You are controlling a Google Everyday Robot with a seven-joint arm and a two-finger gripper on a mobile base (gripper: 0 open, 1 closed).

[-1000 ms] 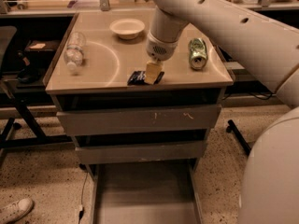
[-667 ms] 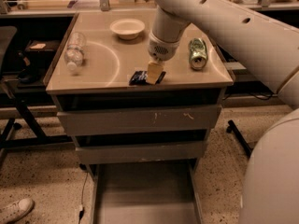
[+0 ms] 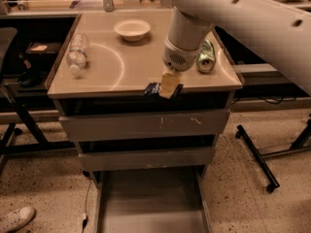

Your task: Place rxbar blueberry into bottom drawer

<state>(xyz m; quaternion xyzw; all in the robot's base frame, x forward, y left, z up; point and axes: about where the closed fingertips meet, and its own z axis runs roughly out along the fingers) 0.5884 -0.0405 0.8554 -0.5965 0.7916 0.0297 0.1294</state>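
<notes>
Gripper (image 3: pixel 168 87) is pinching the rxbar blueberry (image 3: pixel 152 88). Since a second ago it's slid to the countertop's (image 3: pixel 97 76) 6 o'clock edge. Bottom drawer (image 3: pixel 150 205) sits open at 6 o'clock below.

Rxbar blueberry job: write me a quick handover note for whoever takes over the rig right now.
The gripper is low at the front edge of the countertop, right on the rxbar blueberry. A firm grasp is not confirmed from this view.
The rxbar blueberry lies at the counter's front edge and shows on both sides of the gripper.
The bottom drawer is pulled out below the counter, and the bar is not in it.
Done: drawer open, gripper at the bar.
Left: carry the bar past the edge, lower it into the bottom drawer, release.
</notes>
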